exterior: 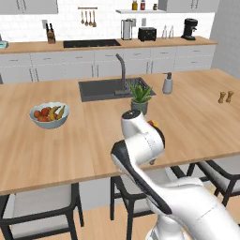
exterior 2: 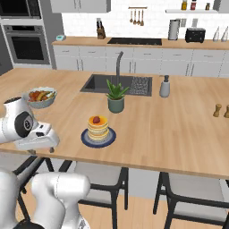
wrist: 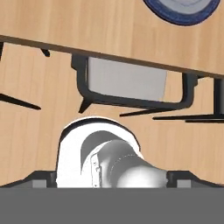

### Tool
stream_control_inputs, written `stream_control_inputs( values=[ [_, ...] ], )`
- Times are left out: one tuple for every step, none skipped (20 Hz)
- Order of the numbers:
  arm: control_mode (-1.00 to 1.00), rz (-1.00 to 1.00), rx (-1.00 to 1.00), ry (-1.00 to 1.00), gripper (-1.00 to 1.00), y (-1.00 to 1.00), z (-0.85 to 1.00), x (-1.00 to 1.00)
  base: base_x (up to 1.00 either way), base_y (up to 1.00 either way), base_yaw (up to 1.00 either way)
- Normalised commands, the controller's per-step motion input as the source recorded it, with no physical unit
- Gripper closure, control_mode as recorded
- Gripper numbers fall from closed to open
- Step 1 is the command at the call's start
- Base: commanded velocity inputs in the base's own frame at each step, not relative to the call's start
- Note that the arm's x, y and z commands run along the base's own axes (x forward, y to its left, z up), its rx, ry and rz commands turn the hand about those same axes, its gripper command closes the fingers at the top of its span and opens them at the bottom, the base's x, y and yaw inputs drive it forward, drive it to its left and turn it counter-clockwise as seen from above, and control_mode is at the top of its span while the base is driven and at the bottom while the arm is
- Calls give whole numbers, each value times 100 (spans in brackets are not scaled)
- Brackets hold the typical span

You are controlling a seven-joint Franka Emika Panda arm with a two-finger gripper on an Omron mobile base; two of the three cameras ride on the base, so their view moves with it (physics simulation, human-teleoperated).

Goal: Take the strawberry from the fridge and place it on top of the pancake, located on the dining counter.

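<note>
The strawberry [exterior 2: 96, 120] is sitting on top of the pancake [exterior 2: 98, 128], which is resting on its dark plate [exterior 2: 85, 139] near the front edge of the dining counter's tabletop [exterior 2: 179, 134]. From the left base camera the stack is almost wholly hiding behind the arm's white wrist, with just an orange-red sliver peeking out at the wrist's right side.

The gripper [exterior 2: 40, 151] is hanging at the tabletop's near edge, to the left of the plate and apart from it. Its fingers are showing there merely as small dark stubs under the white hand, so I cannot tell whether they are apart or together. The hand camera is looking down over the tabletop edge onto a black-backed chair [wrist: 127, 85] with a grey seat, and the plate is getting cut off at the top edge of that picture.

Behind the pancake a potted plant [exterior 2: 116, 96] is standing just in front of the dark sink [exterior 2: 117, 84]. A grey fruit bowl [exterior 2: 41, 97] is sitting well to the left, partly overlapping the robot's white elbow in the right base view.
</note>
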Motion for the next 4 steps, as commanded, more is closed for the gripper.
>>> stream_control_inputs(
  values=[
    [-100,0,0,0,-100,0,-46,-8,0,0,0],
    [-100,0,0,0,-100,0,-39,0,0,0,0],
    [-100,0,0,0,-100,0,-34,0,0,0,0],
    [-100,0,-1,0,-100,0,-31,0,0,0,0]
  ],
)
